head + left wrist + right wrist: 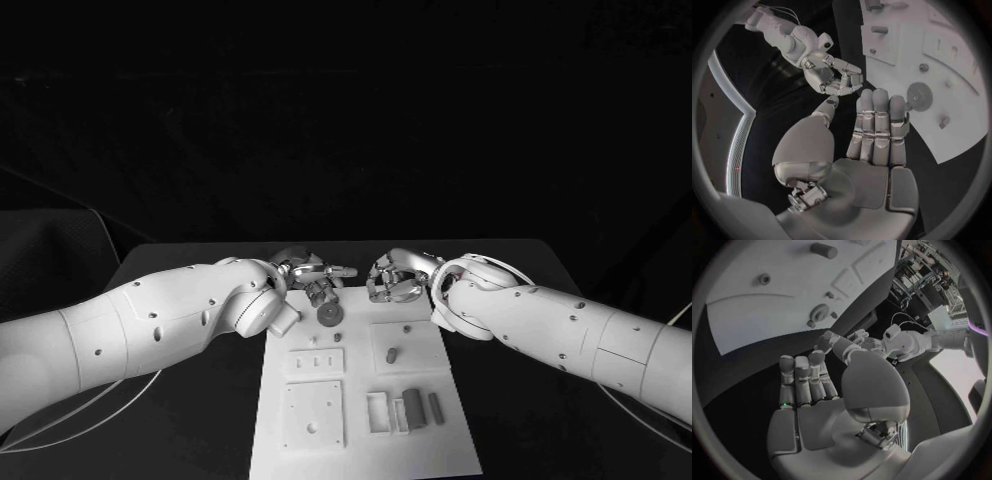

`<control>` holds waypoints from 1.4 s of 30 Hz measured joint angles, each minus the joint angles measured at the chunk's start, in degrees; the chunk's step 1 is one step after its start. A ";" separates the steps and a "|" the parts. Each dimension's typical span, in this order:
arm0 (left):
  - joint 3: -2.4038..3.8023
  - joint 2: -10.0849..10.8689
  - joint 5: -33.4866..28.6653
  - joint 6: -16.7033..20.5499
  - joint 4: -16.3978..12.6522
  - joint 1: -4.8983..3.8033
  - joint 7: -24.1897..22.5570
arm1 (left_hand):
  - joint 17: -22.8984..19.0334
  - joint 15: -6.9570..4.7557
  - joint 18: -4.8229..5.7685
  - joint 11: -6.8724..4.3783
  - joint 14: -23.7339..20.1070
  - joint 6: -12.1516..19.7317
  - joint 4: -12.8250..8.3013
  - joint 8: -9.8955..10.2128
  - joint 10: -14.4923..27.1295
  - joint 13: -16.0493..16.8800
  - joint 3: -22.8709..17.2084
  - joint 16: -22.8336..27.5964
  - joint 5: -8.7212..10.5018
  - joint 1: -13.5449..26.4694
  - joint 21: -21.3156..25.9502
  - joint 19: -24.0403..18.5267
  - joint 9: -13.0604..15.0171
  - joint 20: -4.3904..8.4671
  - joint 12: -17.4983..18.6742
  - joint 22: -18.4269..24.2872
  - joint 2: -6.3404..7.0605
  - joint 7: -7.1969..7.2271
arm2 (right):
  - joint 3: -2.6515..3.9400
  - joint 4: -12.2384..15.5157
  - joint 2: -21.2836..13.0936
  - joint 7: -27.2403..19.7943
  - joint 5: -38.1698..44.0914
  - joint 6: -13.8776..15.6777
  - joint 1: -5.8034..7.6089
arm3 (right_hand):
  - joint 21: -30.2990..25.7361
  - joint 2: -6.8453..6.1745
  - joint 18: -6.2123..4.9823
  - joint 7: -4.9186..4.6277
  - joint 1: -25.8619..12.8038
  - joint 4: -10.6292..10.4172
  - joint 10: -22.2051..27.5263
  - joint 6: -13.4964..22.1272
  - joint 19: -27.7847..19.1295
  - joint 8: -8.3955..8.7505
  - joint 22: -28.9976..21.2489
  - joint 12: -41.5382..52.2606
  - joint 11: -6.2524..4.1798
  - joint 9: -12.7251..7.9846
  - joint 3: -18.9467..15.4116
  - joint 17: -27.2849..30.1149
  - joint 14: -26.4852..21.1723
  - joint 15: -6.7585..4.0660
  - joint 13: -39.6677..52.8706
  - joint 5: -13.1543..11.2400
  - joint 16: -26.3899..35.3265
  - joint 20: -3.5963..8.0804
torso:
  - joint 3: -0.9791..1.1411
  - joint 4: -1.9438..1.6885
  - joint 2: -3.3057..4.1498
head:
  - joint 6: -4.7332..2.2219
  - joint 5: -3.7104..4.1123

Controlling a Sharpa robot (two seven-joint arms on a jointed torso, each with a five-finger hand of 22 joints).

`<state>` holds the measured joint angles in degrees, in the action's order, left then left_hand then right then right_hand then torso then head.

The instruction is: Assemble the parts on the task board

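Observation:
The white task board [361, 440] lies in the middle of the black table. A round grey disc [330, 317] sits on its far end, also seen as the disc [918, 96] and the disc [820, 314]. My left hand [310, 278] hovers at the board's far edge just beyond the disc, fingers together and partly curled, holding nothing; the left hand [876, 135] shows a bare palm. My right hand [397, 280] is beside it at the far edge, and the right hand [807, 390] also holds nothing. The two hands face each other, close but apart.
A short grey peg [392, 354] stands in the board's right middle plate. Several grey blocks [414, 408] lie by a slot at the near right. Flat plates with holes [315, 412] fill the left side. Bare black table [173, 440] flanks the board.

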<state>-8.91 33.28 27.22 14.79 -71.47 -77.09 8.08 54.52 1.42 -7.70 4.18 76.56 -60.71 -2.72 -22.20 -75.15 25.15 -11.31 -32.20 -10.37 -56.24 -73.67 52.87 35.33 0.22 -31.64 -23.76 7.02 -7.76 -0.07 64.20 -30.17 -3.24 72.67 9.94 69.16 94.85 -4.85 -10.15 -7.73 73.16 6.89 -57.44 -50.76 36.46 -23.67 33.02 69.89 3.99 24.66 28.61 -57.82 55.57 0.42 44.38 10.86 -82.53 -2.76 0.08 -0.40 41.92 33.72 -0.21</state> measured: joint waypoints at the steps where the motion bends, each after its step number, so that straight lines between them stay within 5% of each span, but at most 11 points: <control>1: -0.04 -0.44 0.11 0.25 0.08 0.00 0.47 | 0.45 0.00 0.00 0.00 0.00 -0.18 0.18 0.27 0.00 0.16 0.68 -0.37 0.00 0.76 -0.22 0.00 -0.03 0.00 -0.20 0.00 0.08 0.18 | 0.00 0.00 0.34 0.43 0.11 -0.21 0.00 | 0.00 0.00 0.00 -0.01 0.00 0.00 0.00 -0.01 0.00 0.00 0.00 0.00 0.00 0.00 0.00 0.00 0.00 0.00 0.00 0.00 0.00 0.00 | -0.02 0.00 -0.15 | -0.02 -0.03; 10: -0.12 -1.95 0.43 1.92 0.02 -0.01 3.05 | 1.86 0.00 0.14 0.01 -1.84 -0.65 -1.57 0.75 1.45 0.38 2.72 -0.82 0.00 0.01 -0.38 -0.45 -0.25 0.43 -0.21 0.01 0.83 0.25 | 0.00 0.22 2.16 2.51 0.51 -0.95 0.00 | 0.00 -0.24 0.00 -0.04 -0.24 0.06 0.00 -0.04 0.20 0.06 0.00 0.00 0.00 0.02 -0.06 0.01 0.00 0.00 0.00 0.00 0.00 0.20 | -0.20 -0.06 -0.64 | -0.13 0.04; 25: -0.50 -2.20 7.38 0.77 -0.35 0.00 10.22 | 2.55 0.23 0.30 0.42 -2.66 -1.03 -2.22 1.40 2.27 0.58 3.65 -0.82 0.00 0.00 -0.37 -0.98 -0.44 0.31 -0.20 0.03 0.82 0.20 | -0.01 1.57 2.02 3.43 0.49 -0.82 -0.02 | 0.00 -0.53 0.00 0.07 -0.53 -0.09 0.00 -0.60 0.20 -0.26 0.04 0.22 0.00 0.09 -0.24 -0.05 0.00 0.00 0.00 0.00 0.00 0.20 | -0.09 -0.18 -0.43 | 0.07 0.16; 42: -0.56 -2.57 9.23 0.41 -0.30 -0.01 11.91 | 3.07 0.23 0.58 0.21 -2.66 -1.93 -1.88 1.40 2.05 0.93 3.99 -1.53 0.00 0.00 -0.38 -0.97 -0.43 0.30 -0.94 0.02 0.82 0.28 | -0.01 2.16 2.55 4.03 0.48 -0.99 -0.04 | 0.00 -0.54 0.00 0.04 -0.53 -0.04 0.00 -0.57 0.20 -0.24 0.05 0.22 0.00 0.31 -0.29 -0.09 0.00 0.00 0.00 0.00 -0.20 0.20 | -0.09 -0.12 -0.37 | 0.34 0.26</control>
<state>-9.47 30.70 36.45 15.20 -71.77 -77.10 19.99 57.59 1.64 -7.12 4.39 73.90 -62.65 -4.60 -20.80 -73.09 26.08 -7.33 -33.73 -10.37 -56.23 -74.04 51.89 34.90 0.52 -32.57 -23.73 7.84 -7.48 -0.08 66.36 -27.62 0.79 73.15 8.95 69.13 94.85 -5.38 -10.15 -7.68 72.63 6.86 -57.44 -51.33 36.65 -23.90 33.07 70.11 3.99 24.97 28.32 -57.91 55.57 0.43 44.38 10.86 -82.73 -2.56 -0.01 -0.51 41.55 34.06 0.05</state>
